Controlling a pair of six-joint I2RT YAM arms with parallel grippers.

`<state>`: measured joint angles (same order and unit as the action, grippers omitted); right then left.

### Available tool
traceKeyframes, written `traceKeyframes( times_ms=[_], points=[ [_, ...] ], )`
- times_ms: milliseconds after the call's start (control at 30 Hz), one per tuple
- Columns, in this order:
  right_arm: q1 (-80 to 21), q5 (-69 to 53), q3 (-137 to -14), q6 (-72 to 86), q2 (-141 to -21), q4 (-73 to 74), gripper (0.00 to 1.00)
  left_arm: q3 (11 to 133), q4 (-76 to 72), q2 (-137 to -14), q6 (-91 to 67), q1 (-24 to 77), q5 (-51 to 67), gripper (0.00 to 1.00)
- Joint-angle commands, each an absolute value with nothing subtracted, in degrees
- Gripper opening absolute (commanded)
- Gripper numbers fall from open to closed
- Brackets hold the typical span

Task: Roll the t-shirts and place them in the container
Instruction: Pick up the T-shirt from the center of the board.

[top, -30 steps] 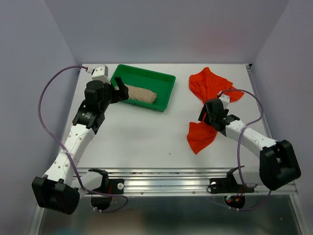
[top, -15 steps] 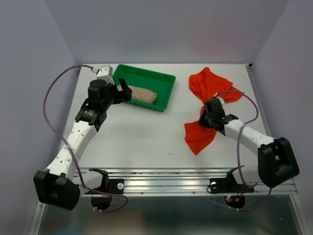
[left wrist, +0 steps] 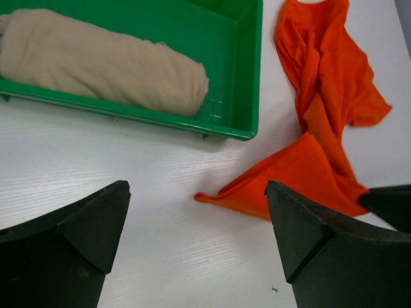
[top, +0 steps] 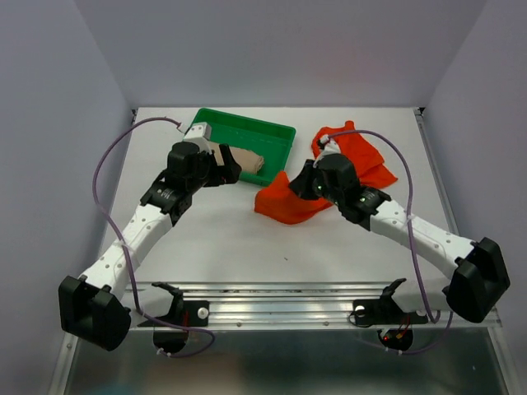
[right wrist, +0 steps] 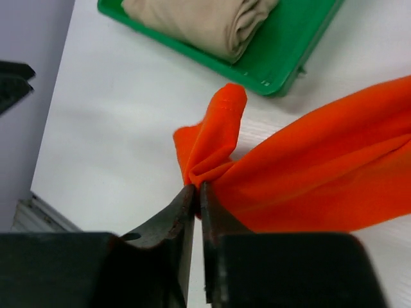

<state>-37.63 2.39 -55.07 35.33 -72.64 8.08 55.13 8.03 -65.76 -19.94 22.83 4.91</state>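
While the plain beige-tan cloth t-shirt [left wrist: 103, 67] lies as a finished roll inside the green plastic tray [left wrist: 231, 38] at about 11 o'clock on the white desk [top: 214, 239], the bright orange-red cloth t-shirt [top: 284, 204] is not rolled. It lies crumpled and twisted, running from about 1 o'clock toward the desk centre, its leading corner near the tray's near right corner. The right gripper [right wrist: 198, 192] has its jaws closed on a folded edge of the orange-red shirt, with the cloth bunched up at the pinch. The left gripper [left wrist: 197, 184] hangs above the desk just at 6 o'clock of the tray, jaws wide apart and holding nothing. Judgement: the step in hand is drawing the orange-red shirt out toward the middle of the desk ahead of any rolling, and one shirt of two appears complete. The next move calls for the left jaws to take a second edge point, apart from the right's, so the cloth can be pulled flat. The twist along its middle should be undone first, or the roll is likely to come out lumpy.
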Motion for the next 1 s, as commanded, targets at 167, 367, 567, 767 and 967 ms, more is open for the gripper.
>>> traceKeyframes(
  times_ms=[167,367,567,767,967],
  points=[
    [-42.9,18.0,-57.8,34.5,-77.9,9.8,0.59,59.6,12.0,-62.6,-19.9,20.6,-1.9,0.99],
    [-20.9,16.0,-51.6,34.4,-69.1,13.7,0.63,55.3,11.9,-63.3,-20.4,24.8,-2.3,0.88],
    [-1.6,7.8,-47.7,35.0,-73.6,16.9,0.62,49.0,10.1,-67.5,-28.9,30.8,-4.5,0.79],
    [6.2,2.2,-45.8,34.7,-79.5,15.1,0.59,44.1,9.0,-71.0,-34.1,33.4,-4.8,0.96],
    [6.8,1.6,-45.6,35.3,-86.4,11.9,0.59,41.3,6.3,-75.1,-35.8,33.7,-6.2,0.99]
  ],
)
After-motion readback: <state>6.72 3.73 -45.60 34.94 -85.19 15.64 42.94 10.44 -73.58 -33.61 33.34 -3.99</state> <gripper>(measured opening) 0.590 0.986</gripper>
